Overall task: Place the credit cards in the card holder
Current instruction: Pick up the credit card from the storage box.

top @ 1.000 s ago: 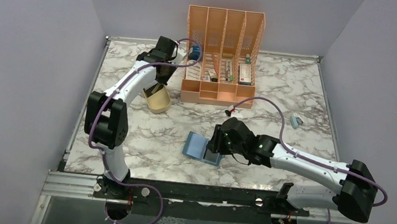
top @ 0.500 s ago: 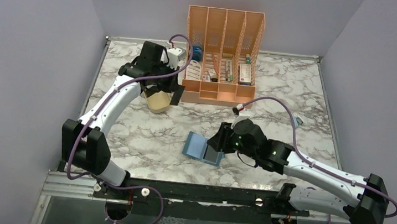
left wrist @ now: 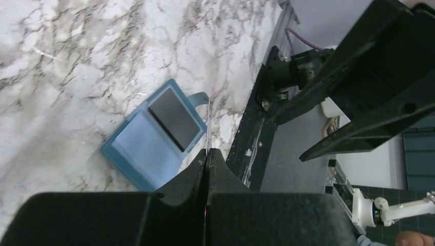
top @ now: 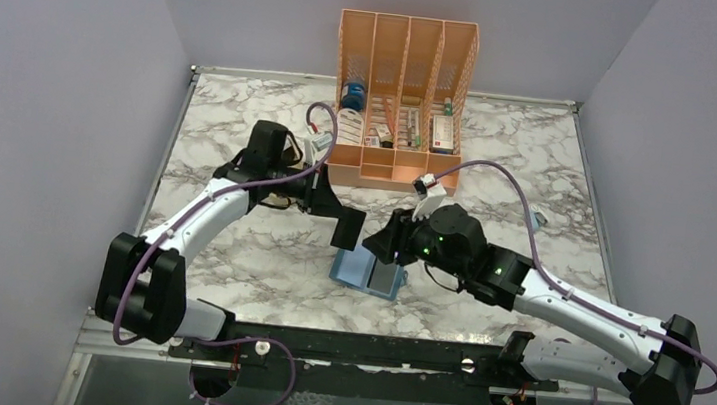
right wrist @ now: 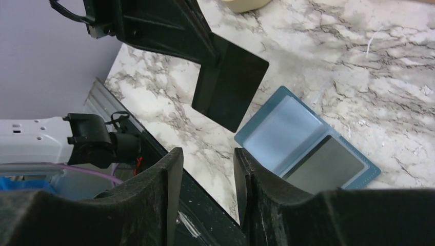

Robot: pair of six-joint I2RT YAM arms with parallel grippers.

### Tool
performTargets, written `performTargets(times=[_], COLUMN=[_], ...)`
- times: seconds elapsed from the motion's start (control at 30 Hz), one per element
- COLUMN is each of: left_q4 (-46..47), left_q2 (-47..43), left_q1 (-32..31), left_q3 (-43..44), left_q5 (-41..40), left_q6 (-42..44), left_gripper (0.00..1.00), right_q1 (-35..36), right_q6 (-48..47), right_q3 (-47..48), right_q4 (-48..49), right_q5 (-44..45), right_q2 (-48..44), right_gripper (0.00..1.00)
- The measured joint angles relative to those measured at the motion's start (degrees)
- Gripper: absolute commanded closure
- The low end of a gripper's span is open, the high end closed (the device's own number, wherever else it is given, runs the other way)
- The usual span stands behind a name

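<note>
a second ago my left gripper [left wrist: 206,156] was far off at the beige tray [right wrist: 246,4] on the far left. now it has swung in to the middle of the table [top: 258,262] and hangs just beside the far left corner of the card holder [top: 365,270], not touching it. its fingers are pressed tight on a dark card [right wrist: 231,87], and the card sticks out from the tips toward the holder. from my left wrist i see this card only as a thin line, edge on. my right gripper [right wrist: 204,159] has changed too. it was low on the right half of the holder, and now it is up and back a little, on the far right side of it. its fingers are spread and there is nothing between them. the holder lies open and flat, near the front edge of the table. its left half is light blue and bare. its right half has a grey card [right wrist: 324,166] on it, and i cannot tell if that one sits in the pocket or just on top. i think the dark card is meant to go in, but it is not in yet. i think i must first pass it to my right gripper. the holder looks light and may slip, so my left gripper may then need to hold it still. my two grippers are close, so i must not bump them.
</note>
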Motion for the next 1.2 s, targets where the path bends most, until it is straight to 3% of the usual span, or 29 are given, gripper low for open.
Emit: performTargets(times=[0.33,0.57,0.97,1.07,1.2], left_q4=[11.50,13.92,15.26,15.37,15.43], left_q2=[-3.43,-4.81,-5.97,-5.97,-5.97], left_q1=[-2.60,-4.94,-6.54,-7.52,-8.28], left_q3=[-5.18,-5.88,-6.21,-6.36,-6.67], left_q5=[7.72,10.10,12.02,12.35,12.61], left_q6=[-5.97,-6.60,-6.93,-6.75,-6.27], left_gripper=[1.00,1.00,1.00,1.00,1.00], right_q1=[-2.25,-2.71,-2.86,-2.86,-2.86], right_q6=[-0.61,0.37,0.70,1.36,1.97], right_q3=[0.28,0.28,0.28,0.20,-0.90], right_q4=[2.73,1.29,-1.03,-0.22,1.16], right_q5=[-4.52,-3.98,-3.08,-3.74,-4.52], right_q2=[-0.26,-0.90,-2.10,-2.10,-2.62], right_gripper=[0.58,0.52,0.55,0.61,0.87])
